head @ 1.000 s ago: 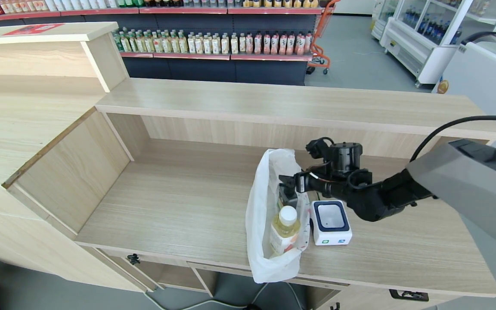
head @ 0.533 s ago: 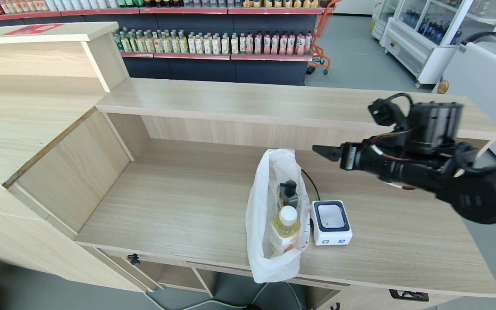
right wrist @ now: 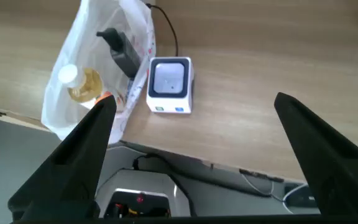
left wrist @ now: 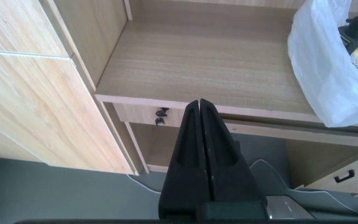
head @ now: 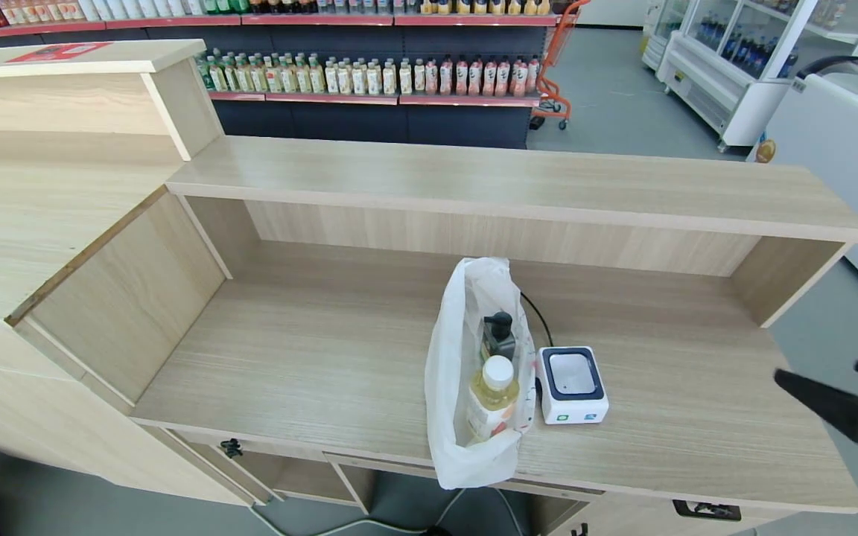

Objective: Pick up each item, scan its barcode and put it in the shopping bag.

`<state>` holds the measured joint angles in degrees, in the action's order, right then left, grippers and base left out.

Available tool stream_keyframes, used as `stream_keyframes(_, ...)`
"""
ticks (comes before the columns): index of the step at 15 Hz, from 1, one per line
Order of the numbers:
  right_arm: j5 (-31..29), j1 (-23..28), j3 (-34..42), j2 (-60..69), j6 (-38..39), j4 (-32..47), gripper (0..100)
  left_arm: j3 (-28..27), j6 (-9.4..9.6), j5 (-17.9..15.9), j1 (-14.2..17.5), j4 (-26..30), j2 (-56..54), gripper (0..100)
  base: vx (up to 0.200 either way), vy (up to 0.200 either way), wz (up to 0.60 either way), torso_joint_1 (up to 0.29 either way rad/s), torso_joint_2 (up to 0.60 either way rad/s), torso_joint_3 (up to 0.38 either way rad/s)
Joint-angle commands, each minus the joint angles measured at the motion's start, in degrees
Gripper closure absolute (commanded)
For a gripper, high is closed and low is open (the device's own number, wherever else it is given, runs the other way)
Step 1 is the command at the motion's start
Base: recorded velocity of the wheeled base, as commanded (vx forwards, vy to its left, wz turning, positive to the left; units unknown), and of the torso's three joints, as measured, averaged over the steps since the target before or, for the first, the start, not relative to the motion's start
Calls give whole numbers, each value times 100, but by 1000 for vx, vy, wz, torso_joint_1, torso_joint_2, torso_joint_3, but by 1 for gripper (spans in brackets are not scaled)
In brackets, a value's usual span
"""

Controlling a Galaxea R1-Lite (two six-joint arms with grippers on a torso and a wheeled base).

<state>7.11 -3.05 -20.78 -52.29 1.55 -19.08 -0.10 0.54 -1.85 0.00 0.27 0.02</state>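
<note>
The white shopping bag [head: 450,372] stands open on the counter near its front edge. Inside it are a yellow drink bottle with a white cap [head: 494,393] and a dark pump bottle [head: 498,335]. A white barcode scanner [head: 572,383] sits just right of the bag. My right gripper [head: 816,370] is open and empty, off the counter's right end. In its wrist view the right gripper [right wrist: 194,98] looks down on the scanner [right wrist: 169,84], the bag [right wrist: 82,37] and the pump bottle [right wrist: 122,50]. My left gripper [left wrist: 199,102] is shut and empty, below the counter's front edge, left of the bag [left wrist: 328,68].
A raised wooden ledge [head: 503,182] runs along the back of the counter, with a side wall [head: 131,298] at the left. The scanner's black cable [head: 537,316] trails behind the bag. Drawer handles [head: 706,511] sit under the front edge. Store shelves and freezers stand beyond.
My right gripper left the pump bottle in the bag, rose away, then swung right and down past the counter's end. The bag and scanner stayed put.
</note>
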Motion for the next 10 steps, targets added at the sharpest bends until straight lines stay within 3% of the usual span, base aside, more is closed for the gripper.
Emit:
stream_keyframes(1, -87, 630, 1164, 2662, -137, 1126, 0, 1, -1, 1, 0, 0, 6, 100, 0, 0, 0, 0, 0, 0)
stream_keyframes(5, -544, 498, 1745, 4429, -155, 1776, 0, 1, -1, 10, 0, 0, 6, 100, 0, 0, 0, 0, 0, 0)
stream_keyframes(10, -763, 419, 2061, 5026, -120, 1732, 0, 1, -1, 1, 0, 0, 6, 100, 0, 0, 0, 0, 0, 0)
